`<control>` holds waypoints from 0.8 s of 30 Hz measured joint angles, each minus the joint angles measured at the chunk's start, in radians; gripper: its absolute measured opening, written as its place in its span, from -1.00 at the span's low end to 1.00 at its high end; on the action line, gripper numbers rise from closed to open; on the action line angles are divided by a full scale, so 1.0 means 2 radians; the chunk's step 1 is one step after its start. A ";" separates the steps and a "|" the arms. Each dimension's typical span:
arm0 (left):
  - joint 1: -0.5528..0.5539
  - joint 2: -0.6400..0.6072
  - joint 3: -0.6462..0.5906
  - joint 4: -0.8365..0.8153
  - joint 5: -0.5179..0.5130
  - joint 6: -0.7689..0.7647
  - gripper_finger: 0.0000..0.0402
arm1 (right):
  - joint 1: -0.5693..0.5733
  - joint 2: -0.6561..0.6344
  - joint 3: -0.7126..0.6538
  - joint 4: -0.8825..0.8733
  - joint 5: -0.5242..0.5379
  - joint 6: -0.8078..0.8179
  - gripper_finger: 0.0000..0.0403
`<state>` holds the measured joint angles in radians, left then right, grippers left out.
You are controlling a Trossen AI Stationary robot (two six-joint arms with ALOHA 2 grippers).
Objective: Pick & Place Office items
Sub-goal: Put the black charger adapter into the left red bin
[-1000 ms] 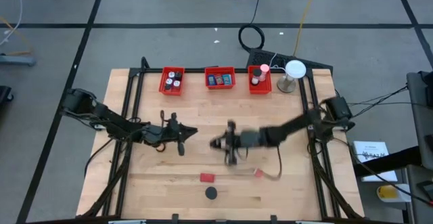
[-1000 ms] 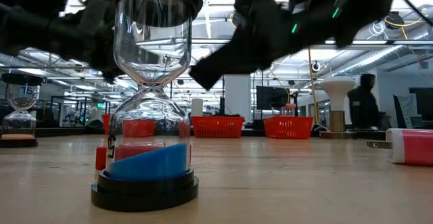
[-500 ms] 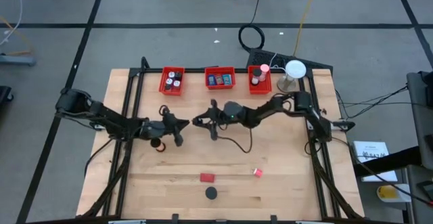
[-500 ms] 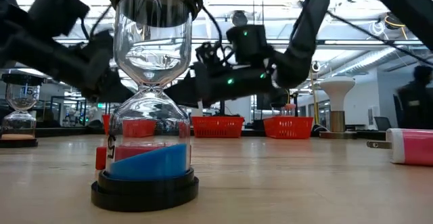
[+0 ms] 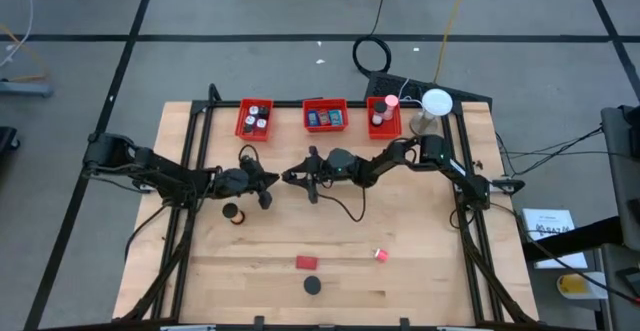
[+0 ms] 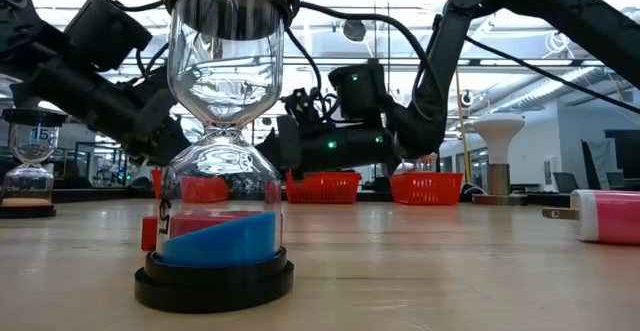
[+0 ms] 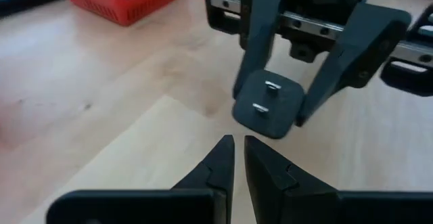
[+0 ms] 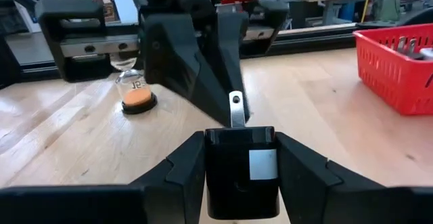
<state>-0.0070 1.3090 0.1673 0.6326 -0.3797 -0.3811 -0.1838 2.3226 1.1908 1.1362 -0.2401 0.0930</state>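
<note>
My right gripper is shut on a black power adapter with two metal prongs. My left gripper faces it from the table's left, shut, its tips just short of the prong face; whether they touch I cannot tell. A red block, a pink piece and a blue-sand hourglass rest on the near half of the table. An orange-sand hourglass stands near my left gripper. My right gripper pinches the adapter's body between its two fingers, one on each side face. The fingers lie level, coming from the table's right, and the prongs point away from them toward my left gripper. The adapter is lifted clear.
Three red bins with small items line the far edge, and a white round lamp stands at their right. Bare wood lies between the arms and the near items.
My right gripper has swung from the middle of the table toward the far left and come up to my left gripper, carrying the adapter. My left gripper has shifted slightly toward the far edge, uncovering the orange-sand hourglass.
</note>
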 joint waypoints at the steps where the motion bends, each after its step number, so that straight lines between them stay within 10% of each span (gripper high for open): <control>1: 0.003 0.000 0.000 0.000 0.009 -0.005 -0.83 | 0.000 0.000 0.001 -0.002 0.000 0.001 -0.32; 24: 0.002 0.000 0.000 0.005 0.021 -0.048 -0.83 | 0.007 0.017 0.019 0.001 0.016 -0.019 -0.29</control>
<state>-0.0021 1.3087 0.1680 0.6418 -0.3382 -0.4770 -0.1695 2.3573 1.2293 1.1381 -0.2087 0.0547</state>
